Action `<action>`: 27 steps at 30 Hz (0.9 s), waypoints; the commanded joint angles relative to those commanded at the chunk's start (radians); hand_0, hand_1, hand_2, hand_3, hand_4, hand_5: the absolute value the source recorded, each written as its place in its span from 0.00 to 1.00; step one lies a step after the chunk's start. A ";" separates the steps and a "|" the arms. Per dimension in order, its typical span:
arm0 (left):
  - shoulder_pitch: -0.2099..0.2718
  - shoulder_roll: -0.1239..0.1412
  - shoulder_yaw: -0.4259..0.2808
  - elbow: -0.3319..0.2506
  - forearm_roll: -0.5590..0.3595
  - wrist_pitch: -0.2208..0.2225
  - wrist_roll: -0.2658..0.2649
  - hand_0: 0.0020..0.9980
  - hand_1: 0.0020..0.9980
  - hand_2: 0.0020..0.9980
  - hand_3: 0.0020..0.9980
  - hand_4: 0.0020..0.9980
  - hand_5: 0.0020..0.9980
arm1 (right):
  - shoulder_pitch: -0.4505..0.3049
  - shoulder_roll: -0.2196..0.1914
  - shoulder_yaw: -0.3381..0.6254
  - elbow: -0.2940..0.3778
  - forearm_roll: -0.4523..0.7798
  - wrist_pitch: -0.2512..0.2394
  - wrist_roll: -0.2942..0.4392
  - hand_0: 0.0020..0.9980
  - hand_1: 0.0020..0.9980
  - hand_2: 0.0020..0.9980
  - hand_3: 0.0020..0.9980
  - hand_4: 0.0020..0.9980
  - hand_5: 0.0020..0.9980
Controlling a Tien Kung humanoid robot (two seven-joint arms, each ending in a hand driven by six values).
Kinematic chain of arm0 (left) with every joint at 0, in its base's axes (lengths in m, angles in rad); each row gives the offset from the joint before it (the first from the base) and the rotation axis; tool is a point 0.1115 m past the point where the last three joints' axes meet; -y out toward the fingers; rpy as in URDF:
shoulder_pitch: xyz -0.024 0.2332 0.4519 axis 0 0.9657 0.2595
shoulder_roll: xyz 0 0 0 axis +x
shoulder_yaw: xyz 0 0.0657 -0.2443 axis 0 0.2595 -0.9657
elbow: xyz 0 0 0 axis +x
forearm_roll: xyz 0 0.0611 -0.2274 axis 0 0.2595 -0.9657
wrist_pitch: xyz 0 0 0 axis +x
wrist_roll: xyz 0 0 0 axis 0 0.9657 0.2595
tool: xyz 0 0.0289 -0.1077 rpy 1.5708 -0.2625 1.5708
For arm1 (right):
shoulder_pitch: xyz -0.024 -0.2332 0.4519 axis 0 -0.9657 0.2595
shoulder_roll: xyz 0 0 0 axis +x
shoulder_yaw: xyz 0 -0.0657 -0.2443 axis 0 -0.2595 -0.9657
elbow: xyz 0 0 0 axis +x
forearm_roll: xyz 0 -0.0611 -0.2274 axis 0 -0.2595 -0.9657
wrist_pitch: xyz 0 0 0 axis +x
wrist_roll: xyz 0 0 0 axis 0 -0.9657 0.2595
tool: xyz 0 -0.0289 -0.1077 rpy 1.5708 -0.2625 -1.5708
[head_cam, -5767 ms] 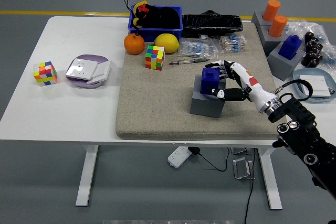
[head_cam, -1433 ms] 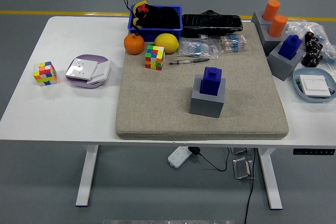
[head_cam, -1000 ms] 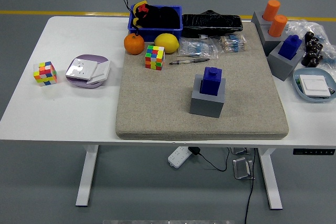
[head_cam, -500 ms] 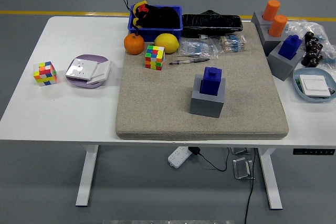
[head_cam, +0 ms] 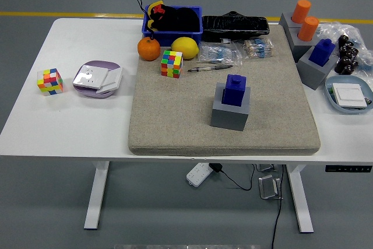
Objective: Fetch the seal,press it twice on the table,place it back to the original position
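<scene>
Sitting upright in its grey holder [head_cam: 231,113], the blue seal [head_cam: 235,90] is untouched.
Neither robot hand is in view, so no grip can be told; the holder stands mid-mat [head_cam: 175,126].

We're pretty sure this is a lab or test floor in some industrial hall, not a home. The floor [head_cam: 52,202] is smooth grey with a yellow line [head_cam: 64,13] painted across it behind the white surface [head_cam: 70,126] (classic factory marking). That surface stands on metal legs, with a power strip [head_cam: 200,174] and cables dangling underneath. On top we see a mixed bag of test props: puzzle cubes [head_cam: 172,63], fruit [head_cam: 149,49], bagged parts [head_cam: 220,54], all around a beige mat [head_cam: 175,121].
</scene>
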 joint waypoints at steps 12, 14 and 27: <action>-0.004 0.001 -0.008 -0.001 0.002 0.001 -0.001 0.81 0.82 0.79 0.84 0.79 0.41 | 0.002 0.002 -0.001 -0.001 -0.001 0.000 -0.002 0.89 0.81 0.79 0.78 0.94 0.42; -0.001 0.000 -0.004 0.000 -0.001 0.000 0.000 0.81 0.82 0.79 0.84 0.79 0.41 | 0.003 0.003 -0.002 0.000 -0.001 0.000 -0.002 0.89 0.81 0.79 0.78 0.94 0.42; -0.005 0.004 -0.007 -0.001 -0.002 0.001 0.000 0.81 0.81 0.79 0.83 0.79 0.41 | 0.007 0.006 -0.021 -0.005 -0.003 0.001 -0.003 0.88 0.80 0.79 0.78 0.93 0.39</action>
